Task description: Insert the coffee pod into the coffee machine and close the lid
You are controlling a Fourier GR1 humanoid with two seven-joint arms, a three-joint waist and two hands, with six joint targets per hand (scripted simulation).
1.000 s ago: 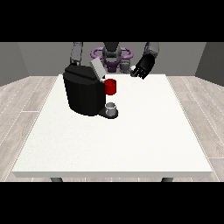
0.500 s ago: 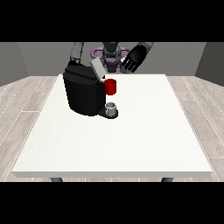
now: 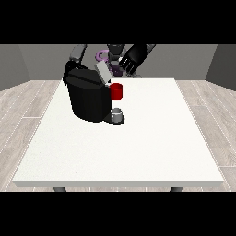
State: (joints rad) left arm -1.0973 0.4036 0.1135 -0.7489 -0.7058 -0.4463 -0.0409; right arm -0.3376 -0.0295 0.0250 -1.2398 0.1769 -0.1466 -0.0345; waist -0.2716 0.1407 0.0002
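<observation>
The black coffee machine (image 3: pixel 87 99) stands on the white table (image 3: pixel 152 138), left of the middle. Its grey lid (image 3: pixel 102 72) is tilted up and open. A red round holder (image 3: pixel 116 91) sticks out of the machine's front, and a small grey cup (image 3: pixel 118 113) sits on the base below it. The white coffee pod shows in part at the fingertips of the hand at the view's right. The hand at the view's right (image 3: pixel 131 60) hovers above the table's far edge, just right of the lid and apart from it, fingers curled round the coffee pod, holding it. The hand at the view's left (image 3: pixel 69 70) is mostly hidden behind the machine.
The robot's torso (image 3: pixel 113 53) is behind the table's far edge, with a purple part (image 3: pixel 100 56) showing near the lid. White table surface stretches to the right of the machine and in front of it.
The hand at the view's right has moved left and slightly up, from the far right towards the open lid. The machine, lid and cup have not moved.
</observation>
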